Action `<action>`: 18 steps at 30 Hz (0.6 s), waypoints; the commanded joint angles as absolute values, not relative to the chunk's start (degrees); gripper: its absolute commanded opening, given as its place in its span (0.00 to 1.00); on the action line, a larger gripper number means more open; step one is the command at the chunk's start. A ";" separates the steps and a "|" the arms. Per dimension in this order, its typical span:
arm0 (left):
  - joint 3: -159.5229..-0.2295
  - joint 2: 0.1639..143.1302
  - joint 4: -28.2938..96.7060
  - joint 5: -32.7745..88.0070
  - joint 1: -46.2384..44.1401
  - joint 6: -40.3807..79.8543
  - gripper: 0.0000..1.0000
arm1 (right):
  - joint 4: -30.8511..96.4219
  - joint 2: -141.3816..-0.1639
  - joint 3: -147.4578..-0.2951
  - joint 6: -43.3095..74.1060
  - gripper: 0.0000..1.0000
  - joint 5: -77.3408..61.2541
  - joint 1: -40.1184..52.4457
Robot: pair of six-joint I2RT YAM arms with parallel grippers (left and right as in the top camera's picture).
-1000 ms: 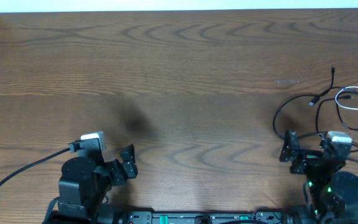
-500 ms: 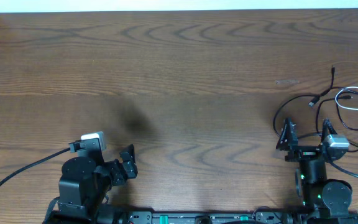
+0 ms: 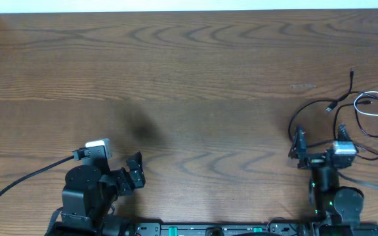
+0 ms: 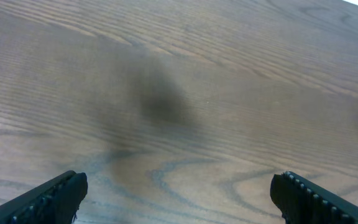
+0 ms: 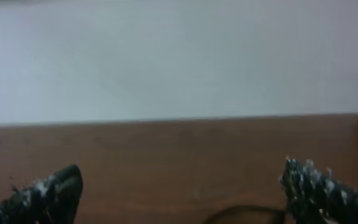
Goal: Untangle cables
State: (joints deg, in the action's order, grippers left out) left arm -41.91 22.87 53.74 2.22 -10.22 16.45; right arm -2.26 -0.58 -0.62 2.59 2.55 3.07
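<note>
Wood-grain worktop (image 3: 189,65) carries tangled cables (image 3: 363,113) at right; right gripper (image 3: 317,149) beside them and left gripper (image 3: 135,172) both gape empty.

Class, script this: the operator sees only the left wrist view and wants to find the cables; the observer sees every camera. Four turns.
Operator: My view shows only the brown wooden table. Where are the thin black and white cables?
Observer: They lie tangled at the table's right edge.
Operator: Is the right gripper holding any?
Observer: No, it is open, beside the tangle's left loop.
</note>
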 commanded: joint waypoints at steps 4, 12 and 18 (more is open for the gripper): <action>-41.80 22.74 53.71 1.28 -9.93 15.92 0.99 | 4.25 -0.27 -0.30 -5.74 0.99 -1.76 2.39; -41.80 22.74 53.71 1.28 -9.93 15.92 0.99 | 4.21 -0.27 -0.30 -6.04 0.99 -1.65 2.37; -41.80 22.74 53.71 1.28 -9.93 15.92 1.00 | 4.21 -0.27 -0.30 -6.04 0.99 -1.65 2.39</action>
